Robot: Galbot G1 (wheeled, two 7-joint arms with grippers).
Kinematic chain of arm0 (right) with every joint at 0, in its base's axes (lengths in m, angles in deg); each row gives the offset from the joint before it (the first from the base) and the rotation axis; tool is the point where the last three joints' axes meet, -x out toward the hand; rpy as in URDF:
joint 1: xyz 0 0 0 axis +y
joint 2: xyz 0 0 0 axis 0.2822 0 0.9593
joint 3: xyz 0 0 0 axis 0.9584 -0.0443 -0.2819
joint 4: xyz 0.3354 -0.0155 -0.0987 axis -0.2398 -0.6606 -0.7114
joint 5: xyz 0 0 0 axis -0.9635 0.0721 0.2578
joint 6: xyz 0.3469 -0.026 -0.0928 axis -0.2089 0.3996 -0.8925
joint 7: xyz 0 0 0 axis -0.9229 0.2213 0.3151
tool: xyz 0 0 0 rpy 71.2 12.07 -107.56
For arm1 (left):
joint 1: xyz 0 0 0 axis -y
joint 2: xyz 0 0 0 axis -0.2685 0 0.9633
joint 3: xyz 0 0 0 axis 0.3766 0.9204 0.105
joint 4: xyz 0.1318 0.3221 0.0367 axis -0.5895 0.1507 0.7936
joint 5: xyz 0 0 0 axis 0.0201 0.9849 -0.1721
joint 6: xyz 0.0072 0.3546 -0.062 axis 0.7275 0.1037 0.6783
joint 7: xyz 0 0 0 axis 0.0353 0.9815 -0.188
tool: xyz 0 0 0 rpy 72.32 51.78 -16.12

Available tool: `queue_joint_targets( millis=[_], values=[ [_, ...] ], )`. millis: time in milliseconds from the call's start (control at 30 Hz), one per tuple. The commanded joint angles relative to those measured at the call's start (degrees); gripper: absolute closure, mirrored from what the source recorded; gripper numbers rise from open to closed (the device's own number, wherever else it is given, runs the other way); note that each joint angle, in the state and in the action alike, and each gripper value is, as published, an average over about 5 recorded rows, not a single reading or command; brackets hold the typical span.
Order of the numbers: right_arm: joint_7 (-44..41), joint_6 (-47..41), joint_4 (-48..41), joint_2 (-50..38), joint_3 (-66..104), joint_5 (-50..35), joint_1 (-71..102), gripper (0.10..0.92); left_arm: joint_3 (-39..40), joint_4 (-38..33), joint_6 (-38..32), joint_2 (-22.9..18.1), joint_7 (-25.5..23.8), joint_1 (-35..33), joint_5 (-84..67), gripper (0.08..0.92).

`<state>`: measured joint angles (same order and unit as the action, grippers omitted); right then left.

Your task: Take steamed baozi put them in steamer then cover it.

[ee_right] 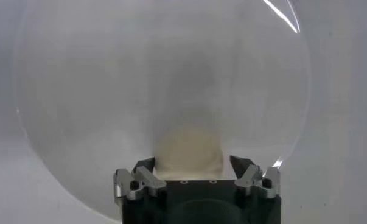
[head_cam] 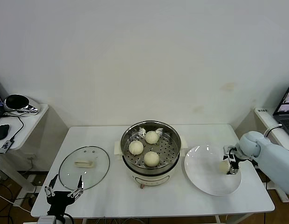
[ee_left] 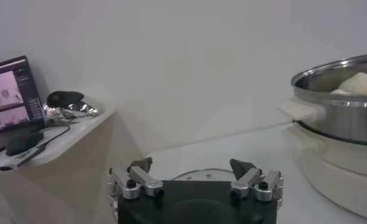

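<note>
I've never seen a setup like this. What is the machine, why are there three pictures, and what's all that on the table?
It is a robot with two arms, each ending in a claw. The big picture comes from a camera on its head, looking down at a white table. The other two come from cameras on its wrists, so each shows its own claw up close.

In the middle stands a steel steamer with three buns inside. Its glass lid lies flat on the robot's left. On the right is a white plate with the last bun on it.

The right claw is down on the plate, its fingers on either side of that bun; whether it grips yet I can't tell. The left claw waits open at the table's near edge, by the lid, holding nothing.
</note>
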<state>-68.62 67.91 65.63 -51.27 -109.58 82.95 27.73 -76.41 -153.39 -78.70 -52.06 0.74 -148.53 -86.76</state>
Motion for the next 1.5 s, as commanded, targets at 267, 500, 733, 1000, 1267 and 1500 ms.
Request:
queue_joint_targets(
  millis=[267, 500, 733, 1000, 1267, 1500],
  values=[
    [-1.76, -1.59, 4.36, -3.49, -3.95, -3.7, -5.59, 0.428, -0.5, -0.01, -0.01, 0.27, -0.04, -0.34, -0.1, 0.177],
    [-2.87, -5.15, 14.2, -9.37, -18.06, -14.41, -24.23, 0.431, -0.4, -0.07, 0.08, 0.54, -0.04, 0.04, -0.21, 0.177],
    [-0.38, -11.09, 22.32, -6.18, -36.88, -30.24, -50.12, 0.427, 1.07, 0.2, 0.16, 0.44, -0.04, 0.98, 0.0, 0.177],
    [8.17, -21.1, 24.97, 6.48, -44.41, -44.61, -59.59, 0.42, 1.14, 0.2, -0.02, 0.5, 0.13, 1.15, 0.11, 0.177],
    [15.94, -27.91, 22.75, 16.93, -44.71, -53.36, -53.5, 0.415, 0.75, 0.15, -0.21, 0.38, 0.13, 1.3, 0.52, 0.177],
    [19.02, -29.03, 17.84, 21.28, -44.51, -52.6, -47.86, 0.415, 0.63, 0.08, -0.23, 0.12, 0.15, 1.35, 0.51, 0.177]
  ],
)
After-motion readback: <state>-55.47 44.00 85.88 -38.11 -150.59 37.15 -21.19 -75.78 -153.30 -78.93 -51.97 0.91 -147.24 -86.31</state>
